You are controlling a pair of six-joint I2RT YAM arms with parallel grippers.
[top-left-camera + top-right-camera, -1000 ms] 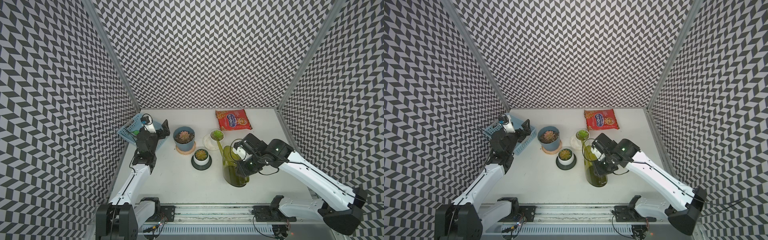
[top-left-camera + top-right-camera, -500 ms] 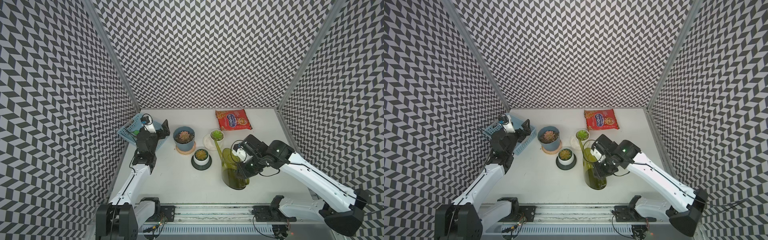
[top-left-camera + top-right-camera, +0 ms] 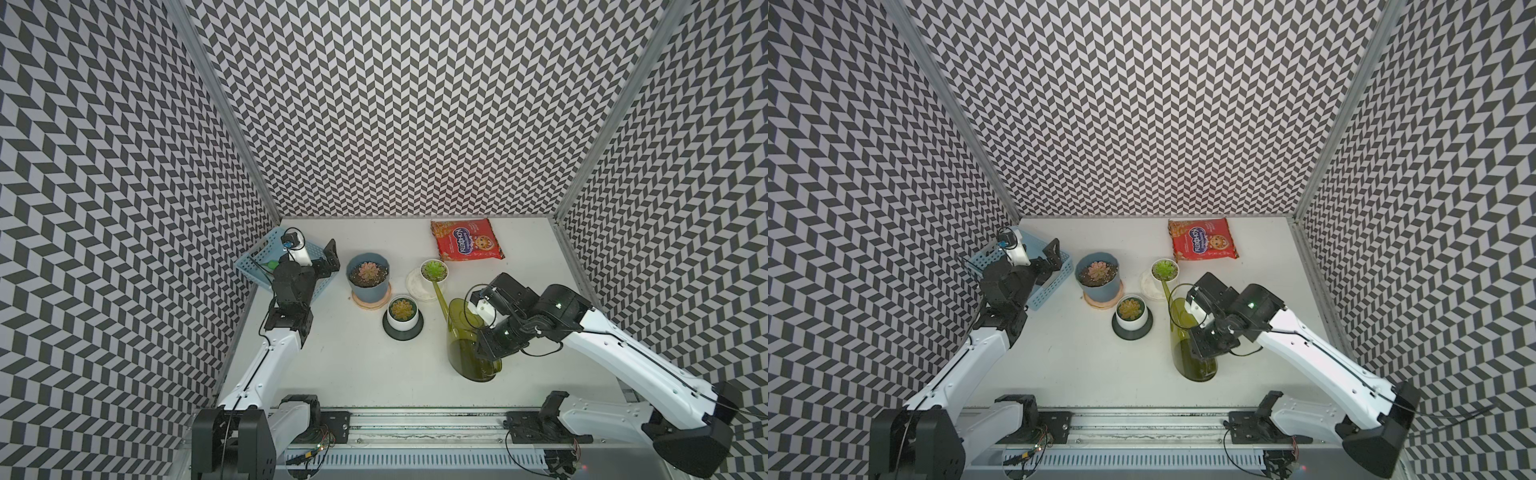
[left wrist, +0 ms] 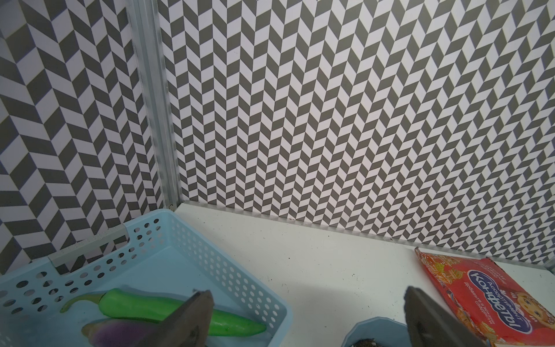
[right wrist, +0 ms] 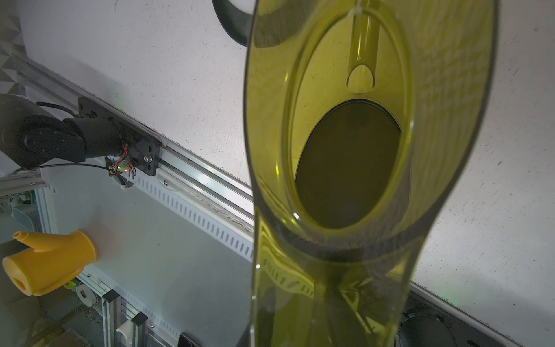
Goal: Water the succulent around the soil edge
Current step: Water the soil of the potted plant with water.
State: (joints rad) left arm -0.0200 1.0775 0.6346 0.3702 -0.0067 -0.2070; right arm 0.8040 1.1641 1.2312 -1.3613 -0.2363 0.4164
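Right wrist view: nearly half filled by the green see-through watering can [image 5: 345, 150], looked into from its open top; no sight there of the fingers of the right gripper [image 3: 488, 345], and in both top views the gripper covers part of the can. Closed tight on the can at its handle side. Base on the table [image 3: 353, 365] or just off it: cannot tell. Left wrist view: only the two tips of the left gripper [image 4: 307, 291] in frame, spread wide, holding nothing; purple aubergine [image 4: 114, 330] in the blue basket [image 4: 210, 258] partly covered by one tip, green pepper [image 4: 135, 305] beside it. Readable on the red packet [image 4: 492, 296]: "Конфеты"; smaller print too fine. Right arm stretched low from the rail toward the pots, wrist bent down; left arm raised over the basket, facing the back wall. Spout [image 3: 439, 293] ending just at the rim of the small white pot [image 3: 444, 279] with the green succulent [image 3: 434, 269].
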